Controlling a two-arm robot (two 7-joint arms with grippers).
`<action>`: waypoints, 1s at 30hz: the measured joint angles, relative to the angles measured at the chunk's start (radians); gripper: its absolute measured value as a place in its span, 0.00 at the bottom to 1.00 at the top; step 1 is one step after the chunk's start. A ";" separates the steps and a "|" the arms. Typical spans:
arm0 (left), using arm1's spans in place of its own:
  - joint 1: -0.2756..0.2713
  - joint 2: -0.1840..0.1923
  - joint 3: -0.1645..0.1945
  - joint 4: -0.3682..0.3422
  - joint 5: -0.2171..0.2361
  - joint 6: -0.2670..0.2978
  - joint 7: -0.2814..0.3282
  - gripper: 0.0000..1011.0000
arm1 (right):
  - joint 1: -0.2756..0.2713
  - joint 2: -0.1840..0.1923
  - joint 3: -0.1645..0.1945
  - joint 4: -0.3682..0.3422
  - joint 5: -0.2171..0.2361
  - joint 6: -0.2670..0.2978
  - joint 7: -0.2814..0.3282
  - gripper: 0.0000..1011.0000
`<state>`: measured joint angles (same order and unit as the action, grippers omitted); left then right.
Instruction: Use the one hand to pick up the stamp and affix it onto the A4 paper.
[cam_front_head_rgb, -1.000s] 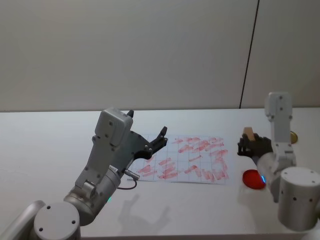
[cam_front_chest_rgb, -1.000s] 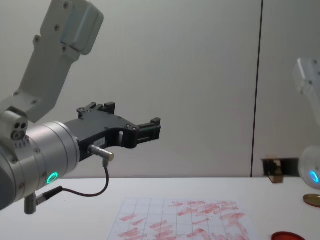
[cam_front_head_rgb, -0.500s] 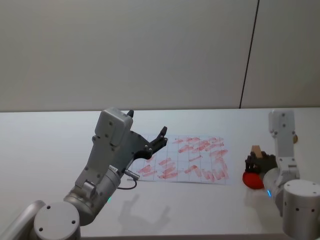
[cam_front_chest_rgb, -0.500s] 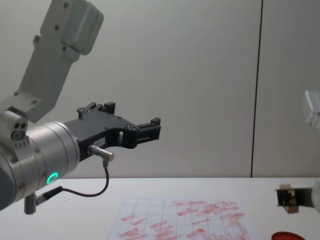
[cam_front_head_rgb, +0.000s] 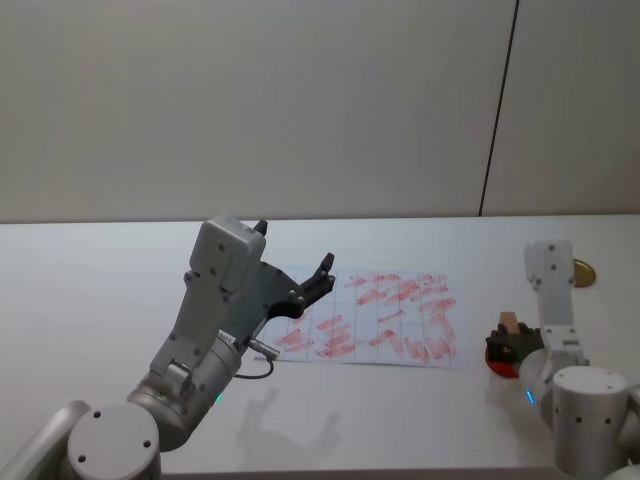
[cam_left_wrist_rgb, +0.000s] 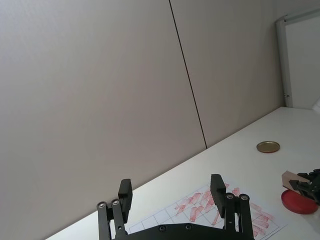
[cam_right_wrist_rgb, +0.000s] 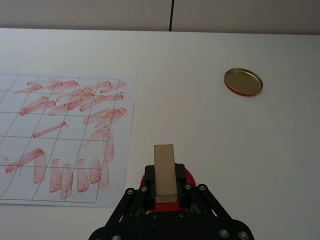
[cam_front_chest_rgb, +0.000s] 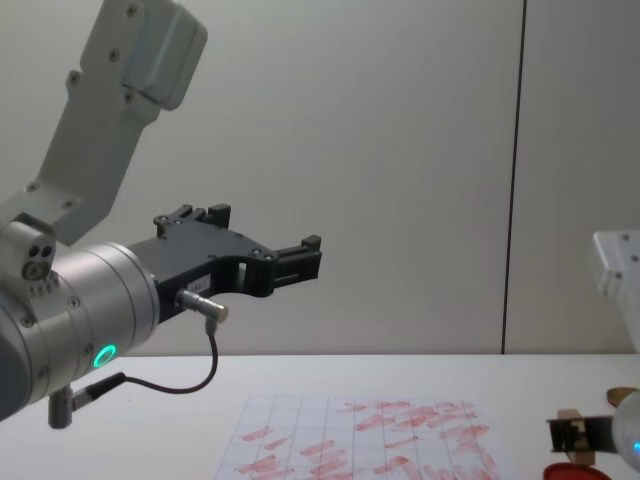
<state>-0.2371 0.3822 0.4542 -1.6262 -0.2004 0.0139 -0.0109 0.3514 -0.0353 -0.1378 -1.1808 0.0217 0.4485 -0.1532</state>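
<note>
- Right wrist view: right gripper has its jaws clamped on the stamp, a light tan wooden block standing up between the two black fingers.
- Directly under the jaws lies the red ink pad; its rim shows on both sides of the fingers. Whether the stamp's lower face touches the pad: cannot tell.
- A4 paper lies on the white table just beside the jaws, its near edge close to the pad; gridded sheet covered in red oblong stamp marks.
- Gold round lid lies well beyond the jaws, apart from the paper.
- Head view: right gripper sits low over the ink pad, stamp sticking up from it, paper beside it.
- Chest view: stamp is held just above the pad.
- Left gripper hangs raised over the paper's far-left part, jaws apart, nothing between them; left wrist view shows the two fingers well separated.
</note>
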 joint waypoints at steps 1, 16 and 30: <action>0.000 0.000 0.000 0.000 0.000 0.000 0.000 0.98 | 0.005 -0.001 0.001 0.013 -0.001 -0.001 -0.001 0.21; 0.000 0.000 0.000 0.000 0.000 0.000 0.000 0.98 | 0.039 -0.007 0.010 0.099 -0.005 -0.007 -0.008 0.30; 0.000 0.000 0.000 0.000 0.000 0.000 0.000 0.98 | 0.033 -0.009 0.012 0.071 -0.018 -0.028 -0.006 0.73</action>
<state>-0.2372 0.3821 0.4542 -1.6262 -0.2004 0.0139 -0.0109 0.3845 -0.0446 -0.1259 -1.1095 0.0037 0.4201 -0.1587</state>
